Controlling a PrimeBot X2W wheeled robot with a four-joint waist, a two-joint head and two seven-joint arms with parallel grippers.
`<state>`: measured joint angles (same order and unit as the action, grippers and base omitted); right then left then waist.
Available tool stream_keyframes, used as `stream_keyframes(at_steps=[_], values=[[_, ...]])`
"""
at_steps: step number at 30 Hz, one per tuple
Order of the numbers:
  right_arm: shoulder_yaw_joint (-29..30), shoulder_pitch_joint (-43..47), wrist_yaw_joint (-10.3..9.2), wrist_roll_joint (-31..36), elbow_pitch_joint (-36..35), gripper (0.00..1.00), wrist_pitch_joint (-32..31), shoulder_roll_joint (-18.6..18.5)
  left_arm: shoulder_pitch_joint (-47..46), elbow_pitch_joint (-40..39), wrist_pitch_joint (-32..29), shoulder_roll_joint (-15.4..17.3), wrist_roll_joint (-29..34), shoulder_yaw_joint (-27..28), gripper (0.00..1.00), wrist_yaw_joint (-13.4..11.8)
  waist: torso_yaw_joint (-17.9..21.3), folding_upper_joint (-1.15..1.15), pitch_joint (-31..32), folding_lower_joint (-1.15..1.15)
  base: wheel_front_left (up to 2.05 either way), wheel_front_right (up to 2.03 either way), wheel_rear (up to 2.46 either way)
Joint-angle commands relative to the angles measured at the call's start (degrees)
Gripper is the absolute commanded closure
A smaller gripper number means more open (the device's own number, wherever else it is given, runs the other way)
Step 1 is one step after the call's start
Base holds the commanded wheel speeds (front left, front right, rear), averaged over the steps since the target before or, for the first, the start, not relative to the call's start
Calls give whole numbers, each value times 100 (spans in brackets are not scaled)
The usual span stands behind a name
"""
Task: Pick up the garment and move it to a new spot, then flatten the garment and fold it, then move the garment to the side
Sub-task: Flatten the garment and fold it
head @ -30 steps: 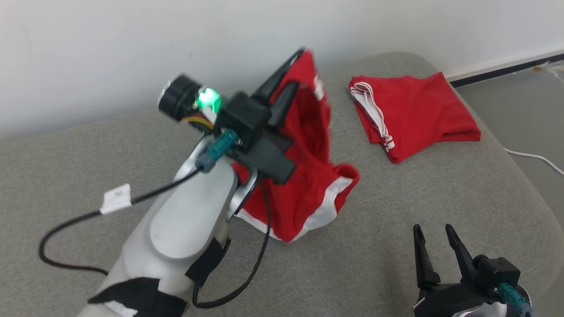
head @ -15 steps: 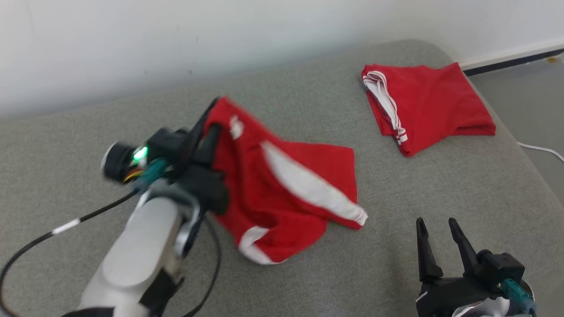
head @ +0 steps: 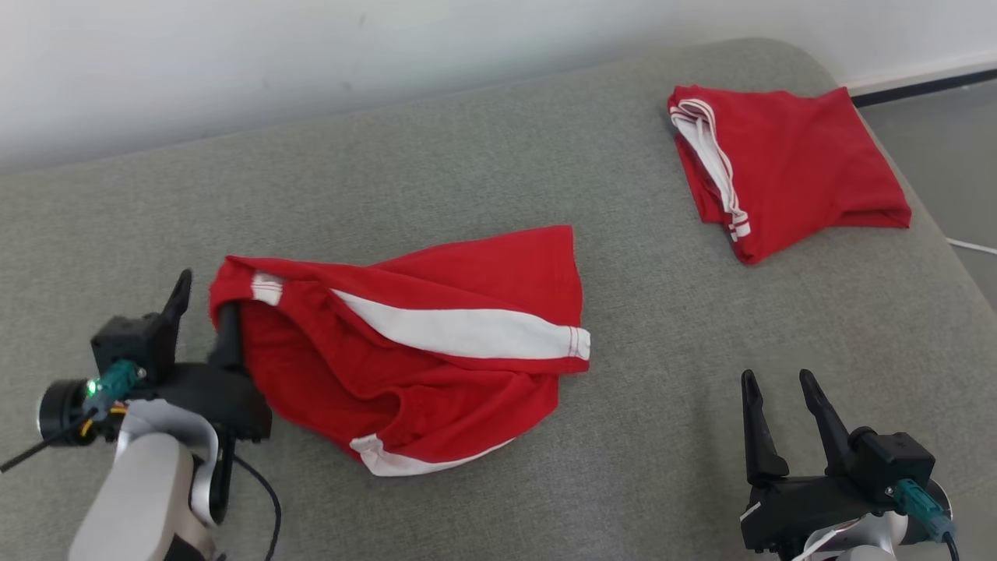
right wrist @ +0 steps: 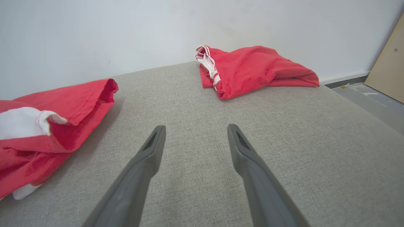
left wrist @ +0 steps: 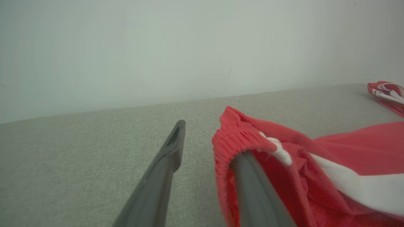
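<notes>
**A:** Where is the garment lying?

**B:** The red garment (head: 436,343) with the white stripe is lying rumpled on the grey cushion (head: 498,156), left of the middle in the head view. Its ribbed waistband is pointing toward the left end effector (head: 206,294).

**A:** Is that end effector gripping it?

**B:** No, its jaws are standing apart. In the left wrist view the waistband is draping over one finger (left wrist: 252,189), while the other finger (left wrist: 164,164) is sitting clear of the cloth over bare cushion.

**A:** And the other arm?

**B:** The right end effector (head: 777,378) is hovering at the lower right with its jaws spread and nothing between them. It is staying well apart from the garment's hem.

**A:** Is anything crowding the garment?

**B:** A second red garment (head: 787,171), folded, is resting near the cushion's far right corner, well apart from the first. Bare cushion is lying between the two. A pale wall (head: 311,62) is running behind the cushion, and a white cable (head: 974,247) is trailing on the floor beyond its right edge.

**A:** What is differing from a second ago?

**B:** Then the left end effector was clamping the garment and holding it up in the air. Now the garment is lying spread on the cushion and the jaws are parting. The right end effector is keeping its pose, and the camera itself is looking slightly elsewhere.
</notes>
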<state>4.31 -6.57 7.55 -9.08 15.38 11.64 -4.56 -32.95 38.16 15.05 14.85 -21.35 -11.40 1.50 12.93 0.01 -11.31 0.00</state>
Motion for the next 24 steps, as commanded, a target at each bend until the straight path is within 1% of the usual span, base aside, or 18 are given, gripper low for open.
stream_keyframes(at_steps=[1, 5, 8, 13, 16, 20, 24], values=[[0, 21, -16, 45, -22, 0, -9, -1, 138, 32, 16, -43, 13, 52, 0, 39, -105, -1, 83, 0, 0, 0, 0], [-14, 86, -16, 49, -24, 0, -41, -11, 427, 127, 15, -143, 113, 118, 0, 165, -274, -1, 266, 0, 0, 0, 0], [3, 126, -16, 25, -7, 0, -70, -30, 694, -9, 15, -278, 220, 115, 0, 232, -393, -1, 411, 0, 0, 0, 0], [33, 254, -16, -7, -24, 0, -83, -35, 1179, -716, 15, -504, 495, 0, 0, 243, -565, -1, 561, 0, 0, 0, 0], [26, 330, -16, 2, -64, 0, -133, -27, 1394, -955, 15, -615, 702, -355, 0, 358, -637, -1, 598, 0, 0, 0, 0], [-20, 329, -16, -4, -104, 0, -164, -23, 1386, -991, -154, -703, 738, -884, 0, 507, -613, -1, 581, 0, 0, 0, 0], [-60, 277, -16, -42, -116, 0, -152, -34, 1346, -834, -365, -584, 811, -1286, 0, 567, -462, -1, 510, 0, 0, 0, 0]])
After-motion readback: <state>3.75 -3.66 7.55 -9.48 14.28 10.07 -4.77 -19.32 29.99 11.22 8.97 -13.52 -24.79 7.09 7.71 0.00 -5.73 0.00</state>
